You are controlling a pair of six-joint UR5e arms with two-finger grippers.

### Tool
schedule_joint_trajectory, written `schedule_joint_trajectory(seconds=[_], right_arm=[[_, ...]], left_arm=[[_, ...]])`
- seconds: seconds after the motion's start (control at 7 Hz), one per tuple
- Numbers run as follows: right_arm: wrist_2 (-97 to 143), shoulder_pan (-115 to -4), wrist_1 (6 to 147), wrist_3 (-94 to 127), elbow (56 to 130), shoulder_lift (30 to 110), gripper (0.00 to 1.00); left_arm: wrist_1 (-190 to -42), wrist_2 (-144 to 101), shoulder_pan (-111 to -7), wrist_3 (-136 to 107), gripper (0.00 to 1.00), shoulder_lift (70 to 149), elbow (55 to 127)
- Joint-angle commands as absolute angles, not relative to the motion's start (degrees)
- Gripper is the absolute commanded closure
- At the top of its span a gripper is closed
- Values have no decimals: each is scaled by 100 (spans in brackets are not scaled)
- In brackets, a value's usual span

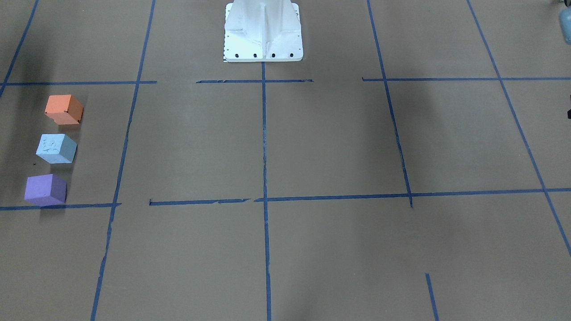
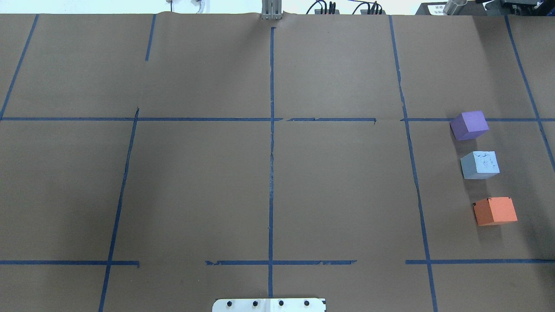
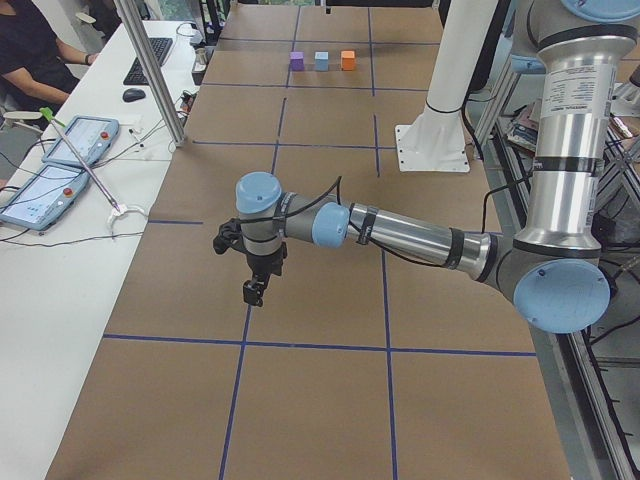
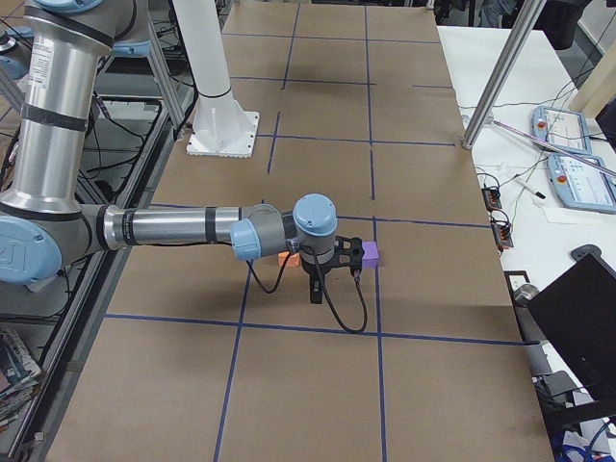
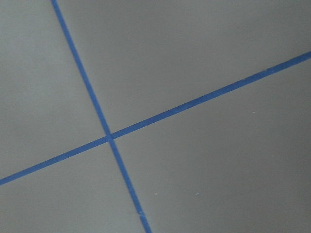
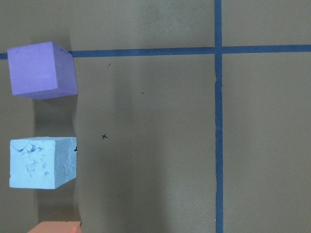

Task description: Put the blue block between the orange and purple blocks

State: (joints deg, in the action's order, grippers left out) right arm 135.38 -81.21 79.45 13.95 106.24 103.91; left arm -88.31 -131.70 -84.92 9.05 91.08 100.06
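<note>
The pale blue block (image 2: pixel 479 164) rests on the brown table between the purple block (image 2: pixel 469 125) and the orange block (image 2: pixel 495 211), in a loose row at the robot's right end. The same row shows in the front view: orange block (image 1: pixel 64 109), blue block (image 1: pixel 56 148), purple block (image 1: pixel 45 189). The right wrist view looks down on the purple block (image 6: pixel 42 70) and blue block (image 6: pixel 42 162). My right gripper (image 4: pixel 316 294) hangs to the right of the row, touching no block. My left gripper (image 3: pixel 255 293) hangs over the far left end. Both grippers are open.
The white robot base (image 1: pixel 263 33) stands at the table's middle rear. Blue tape lines (image 2: pixel 271 173) divide the brown surface. A side desk with tablets (image 3: pixel 75 140), a metal pole (image 3: pixel 150 70) and a seated person lie beyond the table's far edge.
</note>
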Motion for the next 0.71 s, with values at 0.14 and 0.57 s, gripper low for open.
schedule_joint_trajectory(seconds=[0.14, 0.57], right_arm=[[13518, -8112, 7945, 810, 10600, 10415, 0], [13614, -8121, 7963, 475, 10625, 10406, 0]], left_arm=[[-8780, -13570, -9103, 1597, 0, 9123, 9206], [-7728, -13940, -9114, 1591, 0, 8844, 10269]])
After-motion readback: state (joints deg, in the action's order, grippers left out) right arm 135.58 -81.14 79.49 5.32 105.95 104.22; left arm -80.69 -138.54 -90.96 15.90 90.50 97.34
